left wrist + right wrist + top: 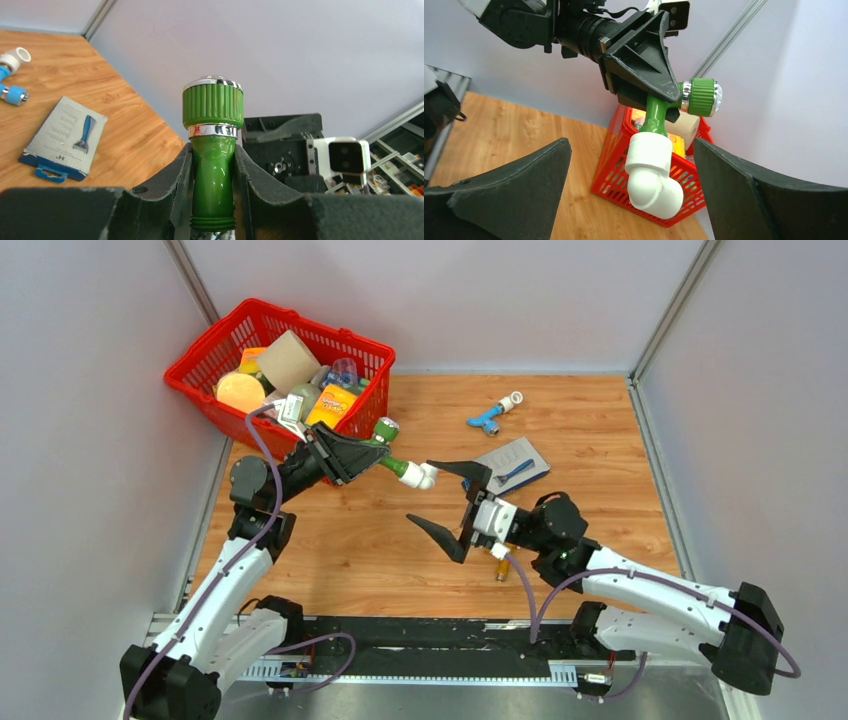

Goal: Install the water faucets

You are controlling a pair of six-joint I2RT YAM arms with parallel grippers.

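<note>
**Item: green water faucet, held aloft over the table**

- Left gripper point(372, 454): clenched on the green faucet point(396, 466), fingers point(176, 172) pressed to either side of its neck. The ribbed knob with a chrome band stands clear above them.
- Fitting: a white elbow pipe fitting point(654, 175) sits on the faucet's lower end (joint depth cannot be told).
- Right gripper point(419, 492): released, jaws spread wide, and the elbow lies in the gap between them without touching either.
- Blue faucet point(487, 421): lying on the wooden table point(350, 550) near the far edge, a white fitting at one end.
- Orange-yellow faucet point(499, 566): on the table under the right wrist, partly hidden.
- Grey razor packet point(512, 465): flat on the table, just beyond the right gripper.
- Red basket point(205, 345): far left corner, full of assorted goods.
</note>
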